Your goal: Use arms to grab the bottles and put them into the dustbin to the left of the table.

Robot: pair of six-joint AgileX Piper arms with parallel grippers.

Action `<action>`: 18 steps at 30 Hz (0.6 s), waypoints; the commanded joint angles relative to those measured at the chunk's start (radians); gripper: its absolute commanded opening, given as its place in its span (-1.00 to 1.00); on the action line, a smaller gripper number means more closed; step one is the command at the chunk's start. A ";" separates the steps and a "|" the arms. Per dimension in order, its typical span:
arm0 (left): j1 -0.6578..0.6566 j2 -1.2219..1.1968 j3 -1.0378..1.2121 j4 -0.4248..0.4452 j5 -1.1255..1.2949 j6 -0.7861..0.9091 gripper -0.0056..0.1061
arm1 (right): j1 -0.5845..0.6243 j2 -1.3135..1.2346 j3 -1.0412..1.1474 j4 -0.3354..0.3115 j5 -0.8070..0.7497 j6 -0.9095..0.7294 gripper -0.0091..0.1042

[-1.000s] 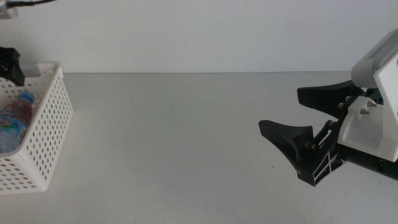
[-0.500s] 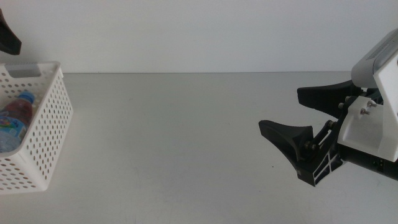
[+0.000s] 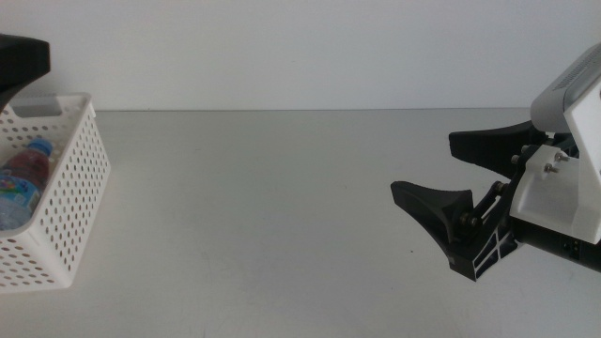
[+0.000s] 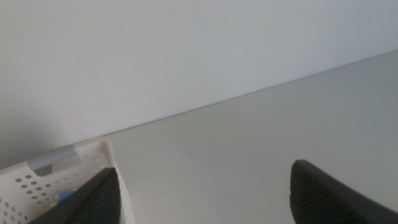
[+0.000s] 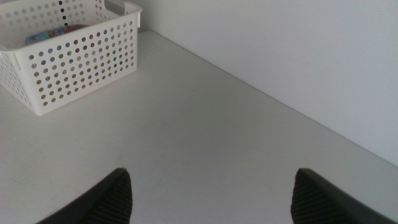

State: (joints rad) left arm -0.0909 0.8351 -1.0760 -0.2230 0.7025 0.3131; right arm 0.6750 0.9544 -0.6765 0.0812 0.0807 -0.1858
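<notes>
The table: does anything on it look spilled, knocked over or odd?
Nothing stands out. The table shows no spills, and a blue-capped bottle lies inside the upright dustbin. The right gripper hangs open over the table; the left gripper is open too.

One dustbin (image 3: 66,188), one visible water bottle (image 3: 21,183), two claws.

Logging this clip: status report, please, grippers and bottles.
Left gripper open, above the dustbin. Right gripper open, empty, waiting over the table. Blue-capped bottle in the dustbin. Nothing in the way.
</notes>
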 commanded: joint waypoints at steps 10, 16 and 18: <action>-0.013 -0.119 0.052 0.045 -0.140 -0.118 0.78 | 0.003 -0.013 -0.026 -0.004 -0.071 -0.012 0.31; -0.013 -0.118 0.052 0.045 -0.140 -0.118 0.78 | 0.003 -0.013 -0.026 -0.004 -0.071 -0.012 0.31; -0.013 -0.118 0.052 0.045 -0.140 -0.118 0.78 | -0.024 -0.044 -0.026 -0.013 -0.072 -0.012 0.31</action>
State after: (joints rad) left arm -0.0993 0.7179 -0.9975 -0.1695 0.6418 0.2063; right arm 0.6652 0.9399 -0.6765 0.0812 0.0820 -0.1858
